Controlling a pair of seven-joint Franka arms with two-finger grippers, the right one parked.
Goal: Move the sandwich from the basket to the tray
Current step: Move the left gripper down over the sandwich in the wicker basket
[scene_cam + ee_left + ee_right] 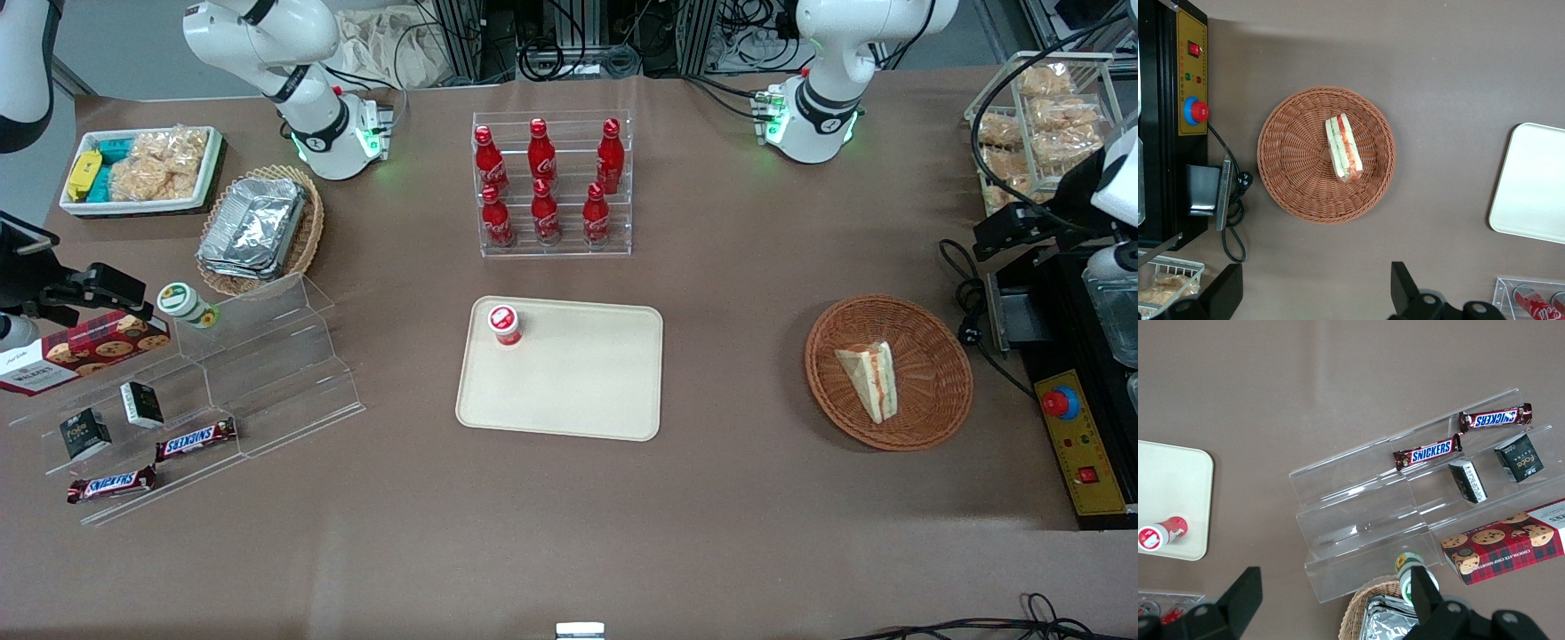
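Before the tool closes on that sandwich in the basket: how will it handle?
Probably soft: the sandwich is pale bread with layered filling, so a hard squeeze may crush it. Likely light. It rests on one edge in the basket, so a nudge might tip it. The tool hangs open above, apart from it.

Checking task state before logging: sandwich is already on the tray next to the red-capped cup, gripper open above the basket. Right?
Not quite. The sandwich is in the basket, not on the tray; the front view shows only the red-capped cup there. The left wrist view shows the gripper open above the basket.
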